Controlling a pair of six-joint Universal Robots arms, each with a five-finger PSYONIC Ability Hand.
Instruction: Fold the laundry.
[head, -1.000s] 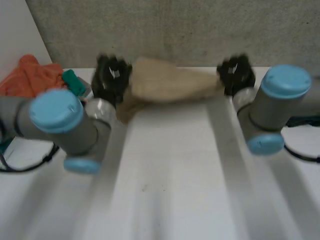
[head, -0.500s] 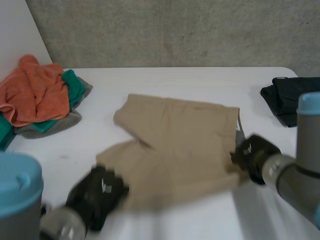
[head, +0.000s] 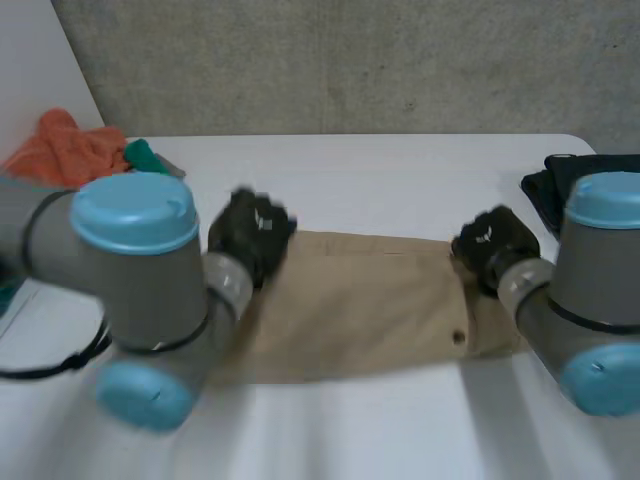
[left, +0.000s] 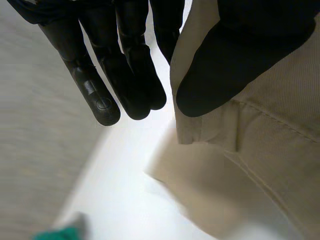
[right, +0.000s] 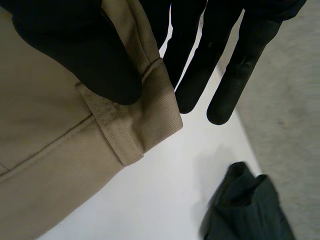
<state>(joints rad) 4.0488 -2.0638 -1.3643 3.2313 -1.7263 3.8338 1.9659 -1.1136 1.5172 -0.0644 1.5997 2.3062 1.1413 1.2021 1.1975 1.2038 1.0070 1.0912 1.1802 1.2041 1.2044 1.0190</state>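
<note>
1 tan shorts (head: 370, 310), 1 orange cloth (head: 70, 150), 1 green cloth (head: 143, 157), 1 black garment (head: 548, 182)

No lettering, label, brand or number is legible anywhere; a small white mark on the left hand (head: 250, 238) and the right hand (head: 492, 243) cannot be read.

Surface (head: 400, 180): white, matte, far corner rounded. Wall (head: 350, 60) behind: grey rough concrete. Side panel (head: 30, 70) at left: plain white.
</note>
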